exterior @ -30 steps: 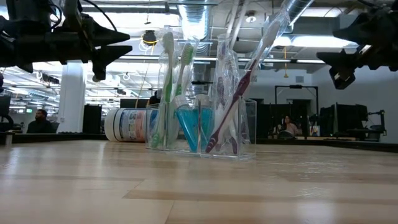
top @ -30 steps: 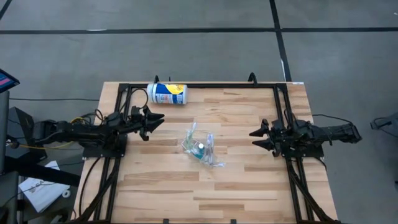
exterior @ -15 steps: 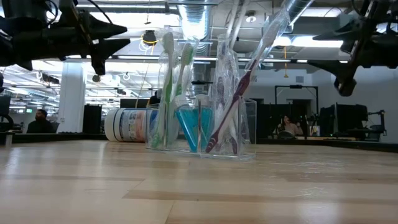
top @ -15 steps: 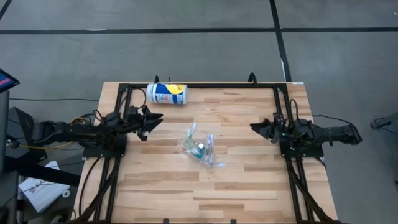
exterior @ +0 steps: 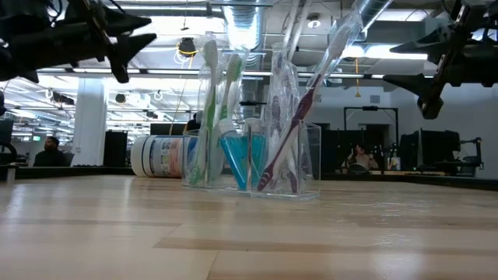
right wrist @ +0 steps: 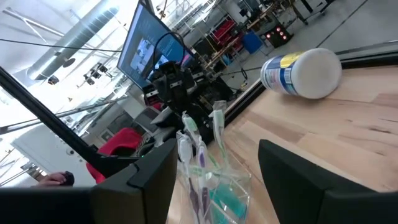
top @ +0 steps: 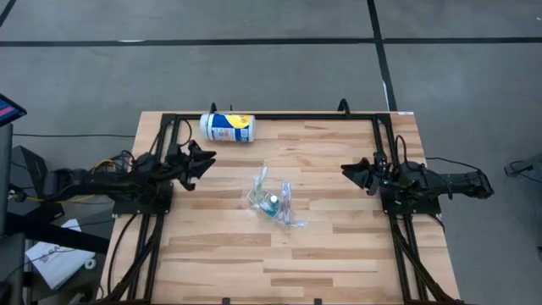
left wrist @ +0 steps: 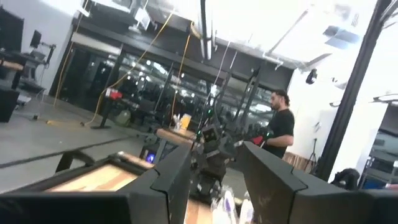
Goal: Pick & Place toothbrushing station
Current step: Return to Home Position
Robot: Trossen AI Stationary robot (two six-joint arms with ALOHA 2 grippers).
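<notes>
The left gripper (top: pixel 207 160) has drawn back a little, and the right gripper (top: pixel 349 174) has swung toward the far edge. Both are open and hold nothing. Between them, well apart from each, the transparent organizer (top: pixel 273 204) holds upright toothbrushes (exterior: pixel 210 74) and blue toothpaste tubes (exterior: pixel 233 155).

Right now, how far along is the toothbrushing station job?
Looks essentially done: green toothbrushes, a purple toothbrush and blue toothpaste tubes stand in the transparent organizer mid-table. Nothing is in hand: left gripper and right gripper are open, empty, at the table's sides. Left: only parking the arms, as far as shows.
</notes>
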